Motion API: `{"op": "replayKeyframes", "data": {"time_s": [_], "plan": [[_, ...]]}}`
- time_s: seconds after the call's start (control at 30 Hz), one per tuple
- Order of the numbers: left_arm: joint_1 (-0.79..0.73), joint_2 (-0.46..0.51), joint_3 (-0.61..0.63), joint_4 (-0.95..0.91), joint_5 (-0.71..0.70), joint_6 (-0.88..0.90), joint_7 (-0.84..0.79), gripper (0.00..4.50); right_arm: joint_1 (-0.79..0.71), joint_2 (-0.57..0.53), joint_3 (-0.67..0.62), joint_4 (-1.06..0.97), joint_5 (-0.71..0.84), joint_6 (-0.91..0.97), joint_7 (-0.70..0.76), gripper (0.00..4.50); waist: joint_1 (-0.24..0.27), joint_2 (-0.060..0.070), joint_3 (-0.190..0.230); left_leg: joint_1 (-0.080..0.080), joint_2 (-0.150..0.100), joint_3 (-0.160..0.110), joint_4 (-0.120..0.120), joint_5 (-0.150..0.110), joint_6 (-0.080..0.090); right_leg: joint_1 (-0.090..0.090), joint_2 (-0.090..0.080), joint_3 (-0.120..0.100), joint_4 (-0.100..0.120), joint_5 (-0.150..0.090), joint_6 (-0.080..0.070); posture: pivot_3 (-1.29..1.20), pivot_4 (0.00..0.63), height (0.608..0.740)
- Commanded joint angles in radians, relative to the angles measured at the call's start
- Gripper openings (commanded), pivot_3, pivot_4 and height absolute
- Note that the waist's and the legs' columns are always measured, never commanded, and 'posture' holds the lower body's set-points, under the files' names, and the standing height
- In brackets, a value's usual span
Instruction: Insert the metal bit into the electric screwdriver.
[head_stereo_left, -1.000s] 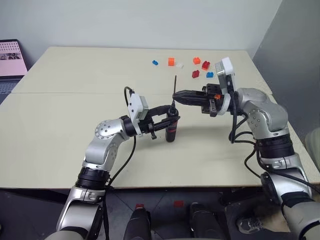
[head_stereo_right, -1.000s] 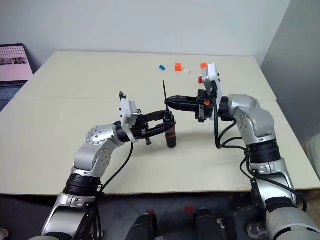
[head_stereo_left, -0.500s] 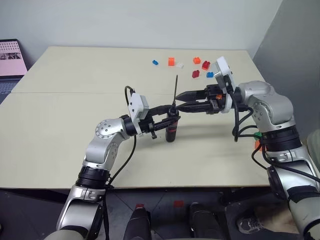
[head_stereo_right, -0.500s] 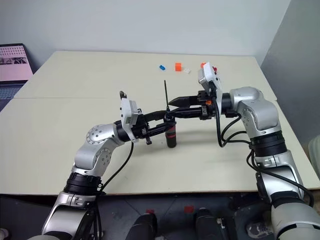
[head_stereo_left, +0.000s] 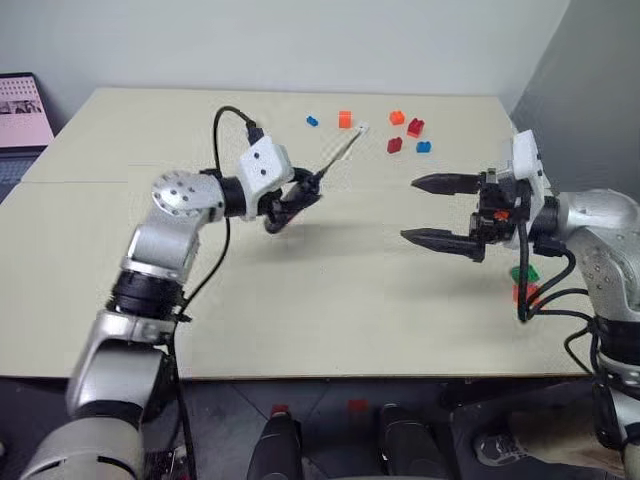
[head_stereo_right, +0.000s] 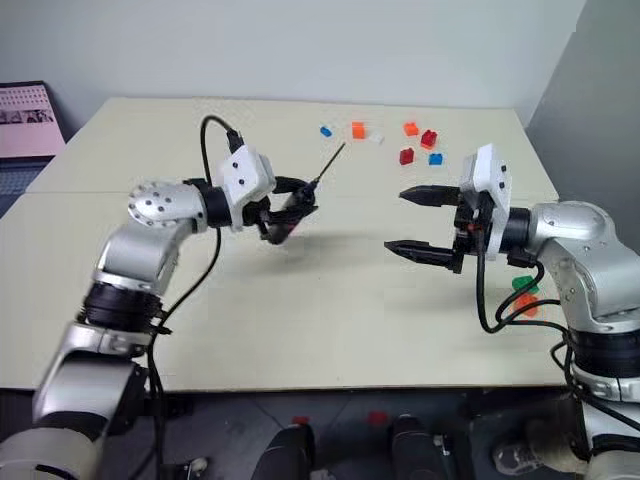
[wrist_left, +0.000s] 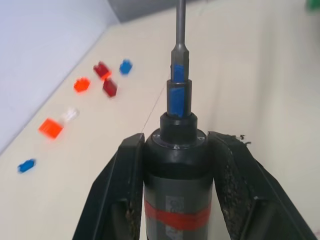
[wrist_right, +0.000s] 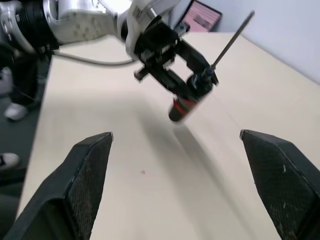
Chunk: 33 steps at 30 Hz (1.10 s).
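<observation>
My left gripper (head_stereo_left: 292, 200) is shut on the electric screwdriver (wrist_left: 175, 170), a black tool with a red band, held tilted above the table. The metal bit (head_stereo_left: 338, 155) stands out of its nose, pointing up and away toward the bricks; in the left wrist view the bit (wrist_left: 180, 20) rises straight from the tapered nose between my two fingers (wrist_left: 120, 190). My right gripper (head_stereo_left: 408, 209) hangs open and holds nothing, well to the right of the screwdriver. In the right wrist view the screwdriver (wrist_right: 184, 104) lies ahead between the spread fingers (wrist_right: 90, 175).
Several small toy bricks lie at the far side of the beige table (head_stereo_left: 300, 300): blue (head_stereo_left: 312, 121), orange (head_stereo_left: 345, 119), red (head_stereo_left: 393, 146). A laptop (head_stereo_left: 20, 110) stands at the far left. Small green and red pieces (head_stereo_left: 524, 275) show beside my right arm.
The right gripper opened, let go of the bit and drew back to the right. The left arm tilted the screwdriver and carried it toward the bricks, the bit staying in its nose.
</observation>
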Motion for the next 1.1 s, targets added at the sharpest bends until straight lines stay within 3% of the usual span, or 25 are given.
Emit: {"op": "replayKeyframes", "data": {"time_s": [0.03, 0.2, 0.33, 0.53, 0.6, 0.63, 0.93, 1.0, 1.1], "plan": [[-0.097, -0.042, -0.109, 0.179, 0.134, -0.111, -0.03, 1.61, 0.036, -0.079, 0.007, -0.153, -0.053, 0.06, -0.084, 4.3, 0.002, 0.0, 0.0, -0.001, 0.0, 0.0, 0.0, 0.0, 0.0, -0.001, 0.0, 0.0, 0.0, 0.0, 0.0, 0.0, 0.15, 0.74], [-0.248, -0.16, -0.24, 0.509, 0.284, -0.266, -0.032, 1.61, 0.042, -0.141, 0.043, -0.219, -0.048, 0.17, -0.128, 4.3, 0.013, 0.0, 0.0, -0.003, 0.0, 0.0, 0.0, 0.0, 0.0, -0.002, 0.0, -0.001, -0.001, 0.0, 0.0, 0.0, 0.15, 0.74], [-0.334, -0.253, -0.263, 0.718, 0.34, -0.337, 0.007, 1.61, 0.021, -0.143, 0.043, -0.237, -0.011, 0.231, -0.143, 4.3, 0.008, -0.001, 0.0, -0.003, 0.0, 0.0, 0.0, 0.0, 0.0, -0.002, 0.0, 0.0, -0.001, -0.003, -0.005, 0.0, 0.15, 0.74], [-0.387, -0.339, -0.264, 0.867, 0.4, -0.377, 0.026, 1.61, 0.016, -0.143, 0.04, -0.233, 0.001, 0.272, -0.17, 4.3, 0.015, -0.001, 0.0, -0.004, 0.0, 0.0, 0.0, 0.0, 0.0, -0.003, 0.0, 0.0, -0.001, -0.001, 0.0, 0.0, 0.15, 0.74], [-0.397, -0.343, -0.248, 0.88, 0.396, -0.376, 0.004, 2.31, 0.019, -0.14, 0.035, -0.234, 0.007, 0.276, -0.178, 4.3, 0.017, -0.001, 0.0, -0.005, 0.0, 0.0, 0.0, 0.0, 0.0, -0.003, 0.0, 0.0, -0.001, -0.001, 0.0, 0.0, 0.15, 0.74], [-0.4, -0.343, -0.242, 0.885, 0.393, -0.374, -0.006, 2.42, 0.019, -0.14, 0.036, -0.232, 0.008, 0.276, -0.181, 4.3, 0.017, -0.001, 0.0, -0.005, 0.0, 0.0, 0.0, 0.0, 0.0, -0.003, 0.0, 0.0, -0.001, -0.001, 0.0, 0.0, 0.15, 0.74], [-0.423, -0.236, -0.053, 0.755, 0.243, -0.231, -0.134, 4.45, 0.024, -0.115, 0.039, -0.151, 0.004, 0.202, -0.172, 4.3, 0.015, -0.001, 0.0, -0.005, 0.0, -0.001, 0.0, 0.0, 0.0, -0.003, 0.0, -0.001, 0.001, -0.001, 0.001, 0.0, 0.15, 0.74], [-0.362, -0.142, 0.027, 0.597, 0.159, -0.118, -0.216, 4.48, 0.037, -0.108, 0.043, -0.133, -0.002, 0.159, -0.159, 4.3, 0.01, 0.0, 0.0, -0.005, 0.0, -0.001, 0.0, 0.0, 0.0, -0.004, 0.0, -0.001, 0.001, -0.001, 0.001, 0.0, 0.15, 0.74], [-0.209, -0.011, 0.094, 0.349, 0.124, 0.038, -0.209, 4.48, 0.045, -0.061, 0.029, -0.091, -0.018, 0.099, -0.196, 4.3, -0.016, 0.0, 0.0, -0.004, 0.001, -0.001, -0.001, 0.0, 0.0, -0.003, 0.0, -0.001, 0.001, -0.001, 0.001, 0.0, 0.15, 0.74]]}}
